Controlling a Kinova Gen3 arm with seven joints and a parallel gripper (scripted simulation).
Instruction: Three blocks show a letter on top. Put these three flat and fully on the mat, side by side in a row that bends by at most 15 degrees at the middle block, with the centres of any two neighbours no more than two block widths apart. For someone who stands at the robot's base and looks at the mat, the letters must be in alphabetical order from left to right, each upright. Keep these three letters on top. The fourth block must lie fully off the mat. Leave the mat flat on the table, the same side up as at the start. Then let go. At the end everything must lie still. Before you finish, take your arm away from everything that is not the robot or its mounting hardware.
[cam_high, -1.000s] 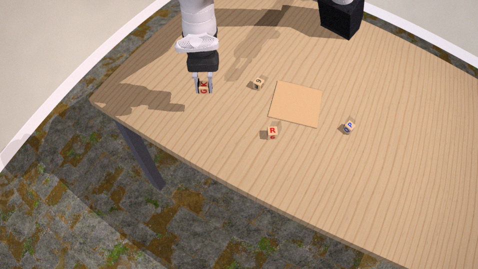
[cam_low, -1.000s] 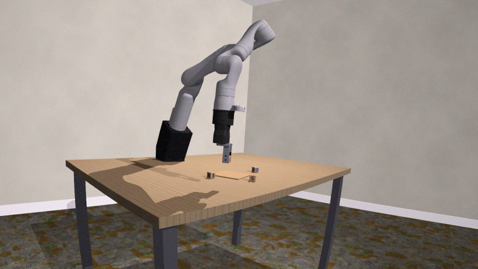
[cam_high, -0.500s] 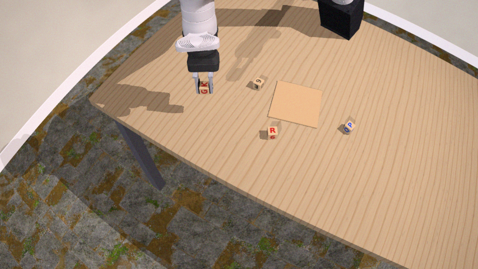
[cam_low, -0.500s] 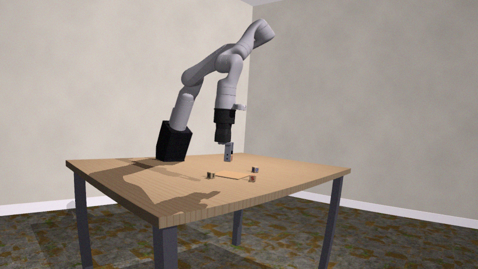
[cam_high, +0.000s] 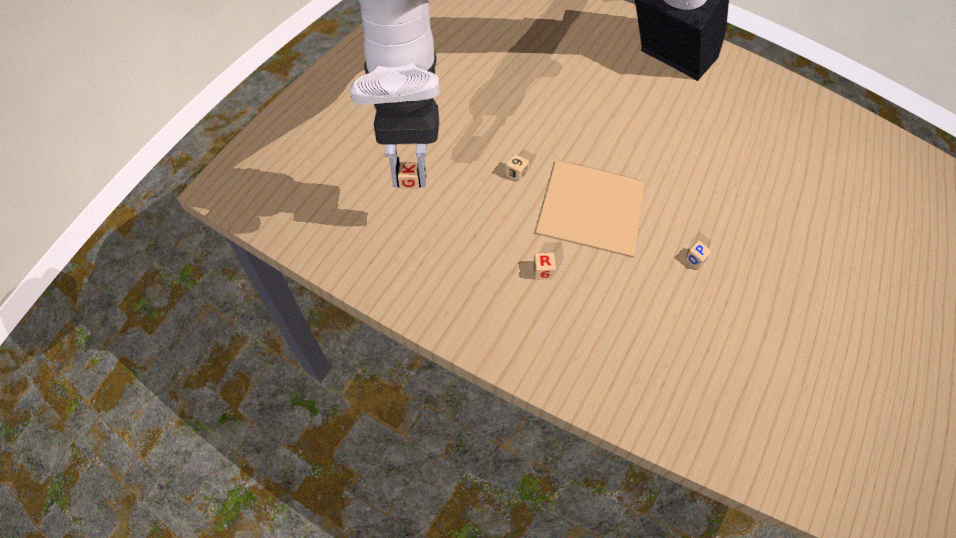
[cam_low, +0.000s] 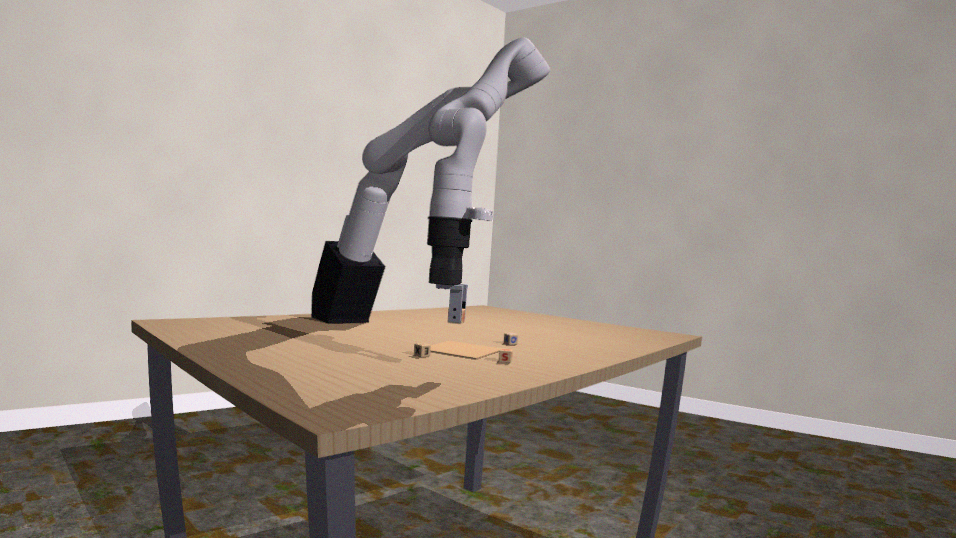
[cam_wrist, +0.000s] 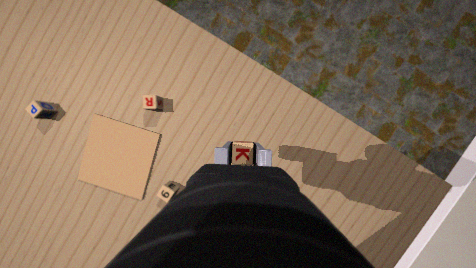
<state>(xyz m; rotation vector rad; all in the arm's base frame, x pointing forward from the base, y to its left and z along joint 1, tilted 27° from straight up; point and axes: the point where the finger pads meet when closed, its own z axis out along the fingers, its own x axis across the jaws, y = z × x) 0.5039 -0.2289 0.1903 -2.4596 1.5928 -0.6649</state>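
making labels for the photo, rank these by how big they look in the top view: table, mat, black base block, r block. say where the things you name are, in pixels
1. Table (cam_high: 768, 374)
2. Mat (cam_high: 590, 208) and black base block (cam_high: 678, 40): too alike to rank, and the base is cut off by the frame
3. R block (cam_high: 544, 265)

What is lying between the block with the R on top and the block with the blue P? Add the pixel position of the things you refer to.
In the top view, only wooden tabletop (cam_high: 621, 294) shows between the R block (cam_high: 544, 261) (cam_wrist: 149, 102) and the P block (cam_high: 699, 250) (cam_wrist: 34, 109).
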